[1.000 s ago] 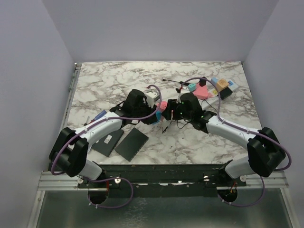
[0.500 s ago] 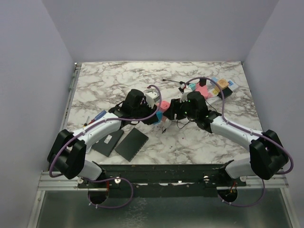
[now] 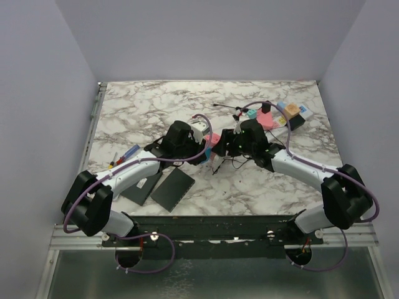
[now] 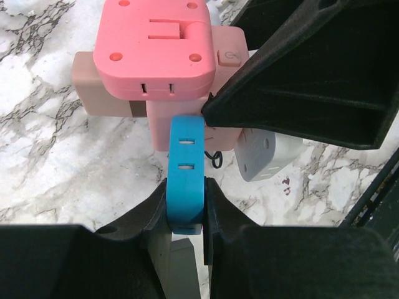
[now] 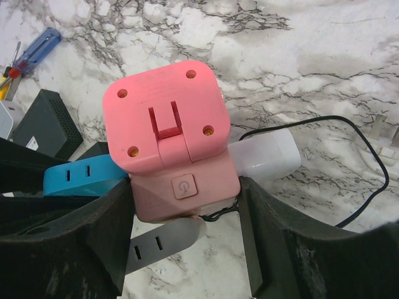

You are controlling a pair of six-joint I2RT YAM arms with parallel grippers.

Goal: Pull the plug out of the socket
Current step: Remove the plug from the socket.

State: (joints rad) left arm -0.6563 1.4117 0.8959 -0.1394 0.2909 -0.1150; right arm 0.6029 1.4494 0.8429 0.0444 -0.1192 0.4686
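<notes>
Now, nearest you, the left gripper point(image 4: 186, 199) has its jaws clamped tight on the blue outlet piece point(image 4: 186, 156) of the socket point(image 5: 165, 106), which sits mid-bench point(image 3: 143, 106) between the two arms. Just beyond, the right gripper point(image 5: 186, 198) holds its jaws about half wide, pressed on either side of the socket's pink block point(image 5: 187, 187). Neither grips the white plug point(image 5: 265, 157), which juts from the pink block's side just beside the right gripper's outer finger. A black cord point(image 5: 385, 180) loops away over the marble beside it.

That is your hazard. Draw the arms apart as they stand and the strain likely lands on the joint between blue outlet piece and pink block, not on the plug. If you regrasp, the socket may swing from the left jaws alone. Farther off, the cord could drag into the loose coloured blocks point(image 3: 283, 115).
</notes>
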